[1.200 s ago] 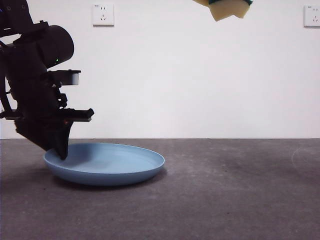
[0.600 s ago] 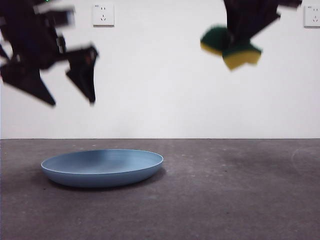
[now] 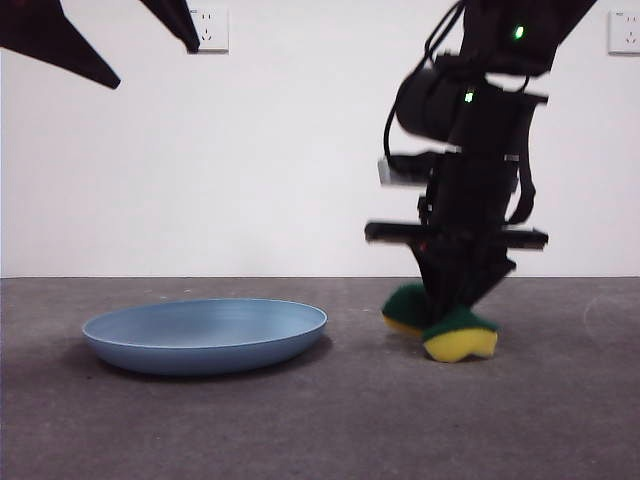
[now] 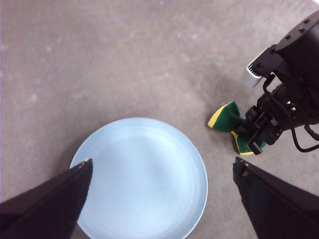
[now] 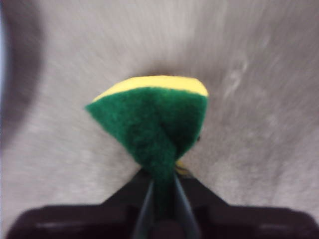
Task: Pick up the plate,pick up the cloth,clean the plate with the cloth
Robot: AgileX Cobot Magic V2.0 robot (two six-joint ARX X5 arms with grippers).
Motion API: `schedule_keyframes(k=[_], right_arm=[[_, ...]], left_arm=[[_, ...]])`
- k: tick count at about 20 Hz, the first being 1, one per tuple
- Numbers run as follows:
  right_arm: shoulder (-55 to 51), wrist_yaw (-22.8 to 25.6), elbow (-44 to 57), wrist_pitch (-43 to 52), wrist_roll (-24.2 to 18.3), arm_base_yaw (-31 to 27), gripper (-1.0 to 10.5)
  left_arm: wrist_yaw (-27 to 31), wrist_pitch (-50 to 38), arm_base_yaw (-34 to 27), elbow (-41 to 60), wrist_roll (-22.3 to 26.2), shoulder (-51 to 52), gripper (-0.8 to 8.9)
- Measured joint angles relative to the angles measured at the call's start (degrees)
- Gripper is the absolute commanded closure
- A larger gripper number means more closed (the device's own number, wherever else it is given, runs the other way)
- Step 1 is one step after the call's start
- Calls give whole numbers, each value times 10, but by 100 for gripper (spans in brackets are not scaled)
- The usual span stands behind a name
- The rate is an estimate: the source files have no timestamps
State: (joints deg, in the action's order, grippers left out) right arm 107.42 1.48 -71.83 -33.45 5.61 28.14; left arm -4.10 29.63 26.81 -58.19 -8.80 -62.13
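The light-blue plate (image 3: 205, 335) lies flat on the grey table at the left; it also shows in the left wrist view (image 4: 144, 179). My left gripper (image 3: 155, 67) is open and empty, high above the plate, its jaws spread wide (image 4: 162, 161). My right gripper (image 3: 450, 308) is shut on the cloth (image 3: 450, 335), a yellow and green sponge, and holds it folded low at the table, to the right of the plate and apart from it. The right wrist view shows the cloth (image 5: 154, 119) pinched between the jaws (image 5: 159, 184). The left wrist view shows the cloth (image 4: 227, 119) beside the plate.
The grey table surface (image 3: 330, 430) runs across the front. A white wall stands behind with sockets (image 3: 206, 28) at the top left and top right (image 3: 624, 32). The right arm's dark body (image 3: 475, 150) rises above the cloth.
My left gripper let go of the plate's rim and rose to the top left; the plate settled flat. My right gripper came down with the cloth to the table, right of the plate.
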Motion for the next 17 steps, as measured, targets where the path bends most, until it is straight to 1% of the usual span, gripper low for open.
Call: schedule_keyframes(k=[2,3,9,12,14,15,16,17], right_arm=[[2,0,0,2,0,0,447],[2,0,0,3,0,0,383],[2,0,0,0,0,-3,380],[-19,0,0,-3,2,-3,381],[-57,0,0,-11,2,-3,396],[-83,0,0,-17,2,-3,478],[-106,0,0,-25,2,-3,591],[-133,0,0,-38,2,-3,768]], left_arm=[[0,5,0,0,-2,0,343],[0,6,0,0,-3,0,342],[0,7,0,0,-3,-1,343],[7,7,0,0,-3,-6,343],[10,7,0,0,-3,-6,347],[16,8,0,0,-2,-6,348],[28,8,0,0,-2,-6,358],[48,11,0,0,-2,-6,455]])
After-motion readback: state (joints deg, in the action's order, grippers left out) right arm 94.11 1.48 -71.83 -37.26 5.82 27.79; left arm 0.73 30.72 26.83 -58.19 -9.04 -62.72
